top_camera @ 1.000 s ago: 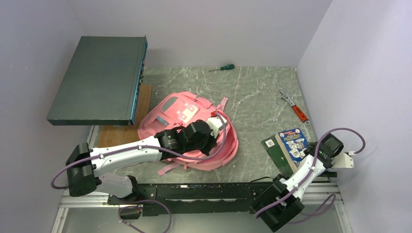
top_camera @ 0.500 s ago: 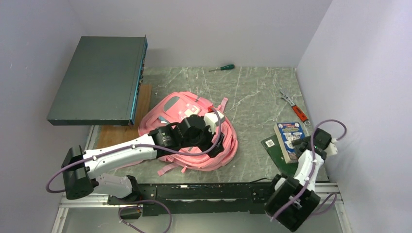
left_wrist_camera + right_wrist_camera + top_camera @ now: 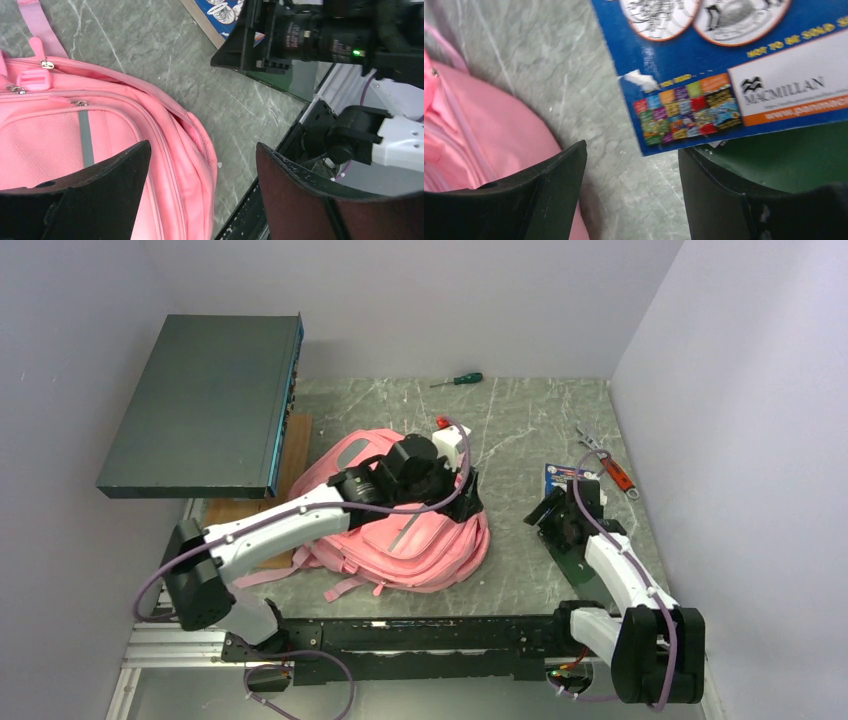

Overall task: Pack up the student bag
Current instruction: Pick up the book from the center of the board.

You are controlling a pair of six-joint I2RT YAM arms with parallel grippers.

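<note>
The student bag (image 3: 400, 540) is a soft pink backpack lying flat mid-table, a grey-trimmed pocket (image 3: 84, 140) facing up. My left gripper (image 3: 468, 500) hovers open over the bag's right edge, and its wrist view shows pink fabric (image 3: 175, 150) and bare table between the jaws. My right gripper (image 3: 548, 513) is open just left of two stacked books, a blue book (image 3: 724, 65) on a green book (image 3: 789, 160). Only table lies between its jaws. Its right finger (image 3: 709, 190) is beside the green book's edge. The bag (image 3: 469, 125) shows at far left.
A dark grey flat case (image 3: 205, 405) sits raised at the back left over a wooden board (image 3: 245, 515). A green-handled screwdriver (image 3: 458, 380) lies at the back. A red-handled wrench (image 3: 610, 468) lies near the right wall. The table's black front rail (image 3: 420, 635) runs along the near edge.
My left gripper opened and moved away over the bag to its far right edge; the bag now lies flatter, pocket up. My right arm swung from the table's right edge to the books' left side.
</note>
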